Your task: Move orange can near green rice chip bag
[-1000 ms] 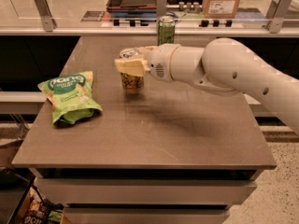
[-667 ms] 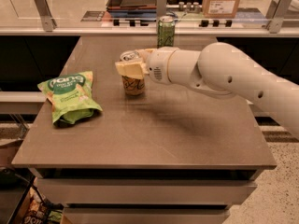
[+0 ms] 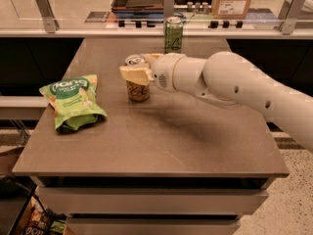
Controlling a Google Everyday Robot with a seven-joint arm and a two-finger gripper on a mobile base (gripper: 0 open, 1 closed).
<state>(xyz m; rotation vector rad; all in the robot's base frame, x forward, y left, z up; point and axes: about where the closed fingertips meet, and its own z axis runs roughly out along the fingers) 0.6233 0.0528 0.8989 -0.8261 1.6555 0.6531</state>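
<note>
Three things sit on the brown counter (image 3: 195, 151) I am watching from my remote station, and I will describe them from left to right.

Far left, near the counter's left edge, a green chip bag (image 3: 72, 102) lies flat. It is bright green with large white lettering near its top, and it is slightly crumpled.

Right of the bag, with a bare stretch of counter between them, is the orange can (image 3: 138, 89). It stands upright a little left of the counter's middle. Its lower body is golden orange with dark script, and its silver top shows above. My gripper (image 3: 137, 70) is closed around the upper part of this can, with one cream-coloured finger (image 3: 131, 74) across the near side and the other behind it. I cannot tell whether the can's base is resting on the counter or raised just off it.

Further right and toward the back edge, a green can (image 3: 173, 35) stands upright, well apart from the orange one and untouched.

On the right side, the thick white arm (image 3: 234, 84) reaches in from the lower right edge of the view and runs leftward above the counter to the gripper. Its shadow falls on the surface below it.
</note>
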